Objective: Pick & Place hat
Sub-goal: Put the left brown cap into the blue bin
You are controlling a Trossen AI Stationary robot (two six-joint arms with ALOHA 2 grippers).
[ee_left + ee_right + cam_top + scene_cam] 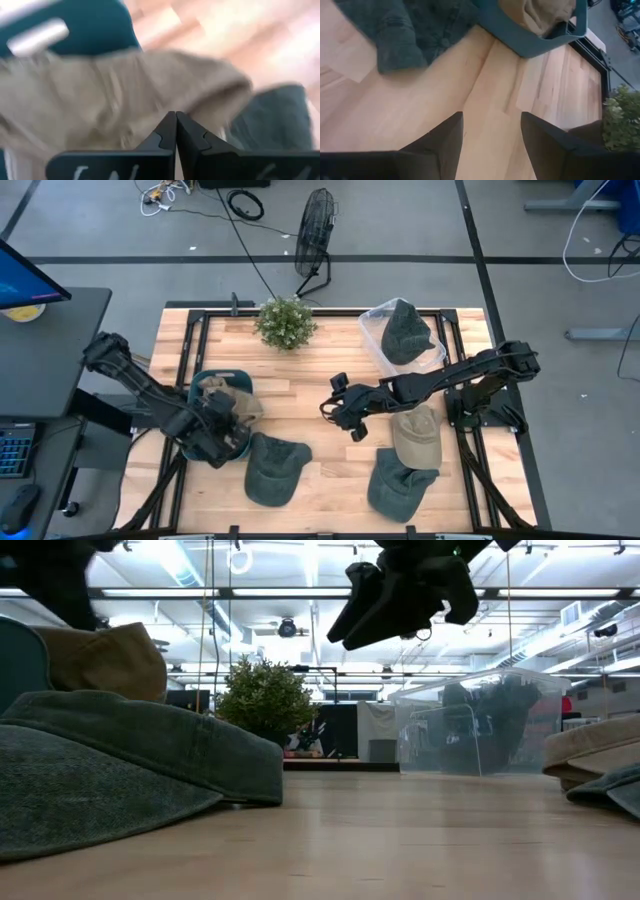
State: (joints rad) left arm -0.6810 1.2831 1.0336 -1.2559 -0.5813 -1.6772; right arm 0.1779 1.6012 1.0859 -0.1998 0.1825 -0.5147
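A tan hat lies in a teal bin at the table's left. My left gripper is over that bin's near side, shut, its tips close above the tan hat. A dark green hat lies flat on the table just right of the bin. My right gripper hangs open over the table's middle, raised clear of the wood, touching nothing. From its wrist view I see the green hat and the bin ahead. My left gripper has its fingers shut together with no cloth showing between them. The tips stand right at the tan hat's crown, coming from above. I cannot tell whether they touch the cloth.
A second tan hat and another dark green hat lie at the near right. A clear bin at the far right holds one more dark green hat. A potted plant stands at the far edge. Bare wood lies around the table's middle.
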